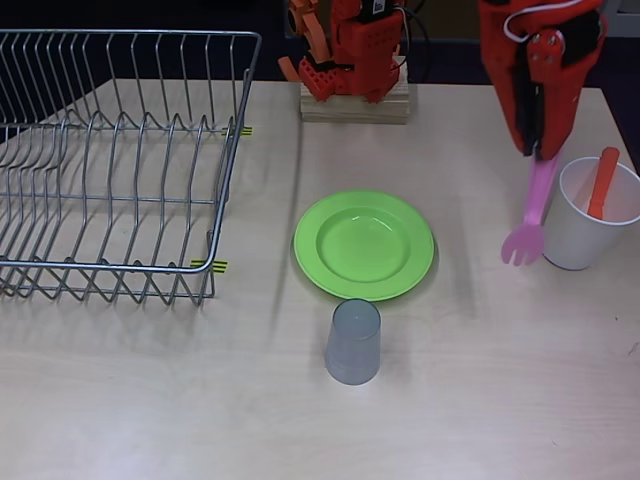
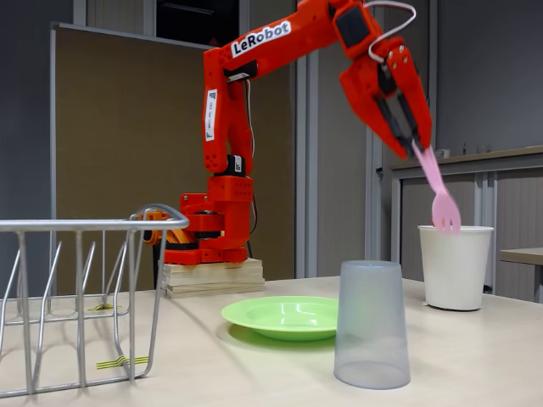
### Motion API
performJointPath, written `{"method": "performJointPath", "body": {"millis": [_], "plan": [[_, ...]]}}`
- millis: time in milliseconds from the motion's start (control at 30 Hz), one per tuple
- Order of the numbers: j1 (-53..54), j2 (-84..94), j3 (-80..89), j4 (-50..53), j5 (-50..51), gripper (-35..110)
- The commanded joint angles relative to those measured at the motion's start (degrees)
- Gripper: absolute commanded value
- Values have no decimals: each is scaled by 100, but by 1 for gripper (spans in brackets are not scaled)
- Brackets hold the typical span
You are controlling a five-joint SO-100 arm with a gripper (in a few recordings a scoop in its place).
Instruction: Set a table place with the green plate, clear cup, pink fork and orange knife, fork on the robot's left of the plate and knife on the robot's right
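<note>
Starting at the desk's left edge in the overhead view, you have a wire dish rack [image 1: 115,165] — thin chromed rods, no load. Toward the desk's centre lies the green plate [image 1: 364,245], glossy lime plastic, wide rim, shallow well. Just beside it, on the near-edge side, stands the clear cup [image 1: 353,342], frosted, tapered, mouth down. Near the right edge, the gripper [image 1: 541,150] is clamped on the handle of the pink fork [image 1: 530,222], lifted clear of the desk; the fork's long axis hangs downward, stubby tines lowest, beside the rim of the white paper cup [image 1: 585,225]. The orange knife [image 1: 602,184] stands inside that cup. The plate lies to the left of the gripper in this view — judge your carry direction and the fork's landing side from that.
</note>
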Motion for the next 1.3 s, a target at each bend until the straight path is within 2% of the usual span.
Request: {"method": "performJointPath", "body": {"millis": [0, 133, 533, 1000, 1267], "plan": [[141, 185, 853, -896, -176, 0], [167, 149, 1740, -1925, -141, 0], [0, 659, 4192, -4104, 422, 0], [-431, 1116, 6311, -5730, 1802, 3], [-475, 984, 6574, -6117, 1591, 0]]}}
